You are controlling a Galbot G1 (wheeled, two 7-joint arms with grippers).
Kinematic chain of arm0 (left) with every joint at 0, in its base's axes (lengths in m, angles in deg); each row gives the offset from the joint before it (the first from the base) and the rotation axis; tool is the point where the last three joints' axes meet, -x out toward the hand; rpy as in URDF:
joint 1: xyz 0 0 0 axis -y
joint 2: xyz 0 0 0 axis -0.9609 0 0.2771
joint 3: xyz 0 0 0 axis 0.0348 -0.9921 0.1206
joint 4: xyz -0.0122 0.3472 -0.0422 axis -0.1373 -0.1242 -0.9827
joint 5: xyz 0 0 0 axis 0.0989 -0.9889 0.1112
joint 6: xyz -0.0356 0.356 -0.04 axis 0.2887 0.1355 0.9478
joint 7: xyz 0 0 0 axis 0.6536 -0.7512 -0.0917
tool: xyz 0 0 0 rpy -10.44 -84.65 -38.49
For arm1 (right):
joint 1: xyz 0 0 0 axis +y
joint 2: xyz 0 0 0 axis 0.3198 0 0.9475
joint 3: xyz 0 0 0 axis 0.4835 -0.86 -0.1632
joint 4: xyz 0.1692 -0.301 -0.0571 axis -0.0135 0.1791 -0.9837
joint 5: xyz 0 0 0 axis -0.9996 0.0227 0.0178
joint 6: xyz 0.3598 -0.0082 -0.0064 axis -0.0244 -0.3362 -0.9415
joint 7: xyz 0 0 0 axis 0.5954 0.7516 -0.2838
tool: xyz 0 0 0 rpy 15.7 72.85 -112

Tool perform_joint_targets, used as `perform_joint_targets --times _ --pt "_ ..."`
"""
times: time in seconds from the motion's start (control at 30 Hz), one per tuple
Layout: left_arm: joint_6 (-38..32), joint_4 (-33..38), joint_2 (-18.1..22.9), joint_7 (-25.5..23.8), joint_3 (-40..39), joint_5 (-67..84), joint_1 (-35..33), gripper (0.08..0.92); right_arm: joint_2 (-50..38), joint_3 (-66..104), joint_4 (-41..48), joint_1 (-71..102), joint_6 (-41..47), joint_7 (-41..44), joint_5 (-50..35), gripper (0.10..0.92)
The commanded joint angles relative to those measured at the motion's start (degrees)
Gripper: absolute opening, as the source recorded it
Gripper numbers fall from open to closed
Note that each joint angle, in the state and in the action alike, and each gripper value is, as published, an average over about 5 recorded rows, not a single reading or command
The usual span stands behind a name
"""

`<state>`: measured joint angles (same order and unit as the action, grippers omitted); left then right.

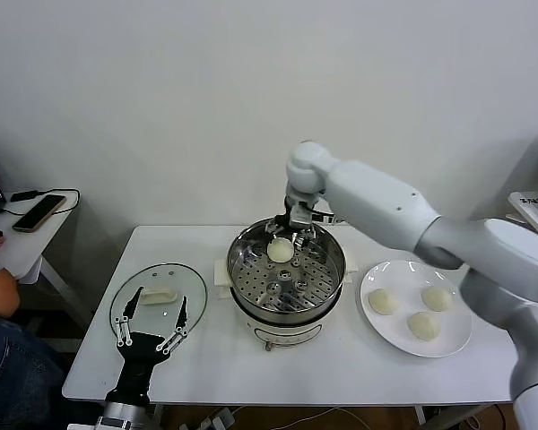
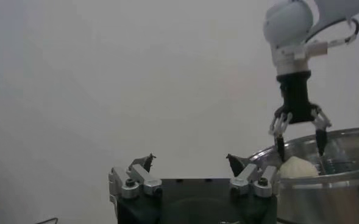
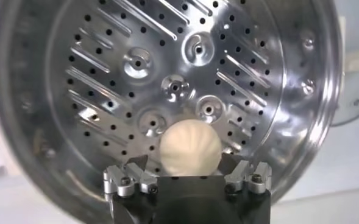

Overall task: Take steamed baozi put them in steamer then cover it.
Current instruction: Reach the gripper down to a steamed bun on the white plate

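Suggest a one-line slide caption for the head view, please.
Right gripper is open over a bun in the steamer; three buns wait on the plate.

- no readable text, labels, brands or numbers in any view
- steamer [image 1: 287, 278]: bare steel, white base, no marking legible
- cover [image 1: 159, 296]: handle plain, no print
- plate [image 1: 417, 309] at 3 o'clock of steamer: blank
- phone [image 1: 39, 212] at 10 o'clock: screen dark, nothing readable
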<state>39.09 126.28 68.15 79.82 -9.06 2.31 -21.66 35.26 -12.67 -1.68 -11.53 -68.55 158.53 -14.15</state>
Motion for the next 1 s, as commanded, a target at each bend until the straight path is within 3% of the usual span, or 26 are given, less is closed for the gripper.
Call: perform_joint_targets --times 0.03,0.17,0.3,0.57,1.0 --pt "0.26 0.26 -0.08 -0.03 -0.36 -0.09 0.32 0.823 -12.73 -3.30 -6.03 -8.47 17.10 5.72 -18.44 0.823" --pt "0.36 0.50 -0.09 -0.04 -0.73 -0.19 0.54 0.823 -18.76 -8.01 -1.78 -12.07 27.01 6.46 -25.78 0.823" --pt "0.34 0.47 -0.06 -0.04 -1.03 -0.26 0.61 0.823 -21.99 -10.76 2.69 -9.23 31.42 4.55 -29.20 0.823" --pt "0.40 0.87 0.12 0.02 -0.99 -0.33 0.24 0.823 -22.12 -11.37 9.44 1.35 33.31 -0.89 -30.33 0.823" --pt "0.45 0.29 0.06 0.17 -0.87 -0.30 0.32 0.823 -20.12 -5.25 11.12 14.80 33.35 -6.91 -26.76 0.823"
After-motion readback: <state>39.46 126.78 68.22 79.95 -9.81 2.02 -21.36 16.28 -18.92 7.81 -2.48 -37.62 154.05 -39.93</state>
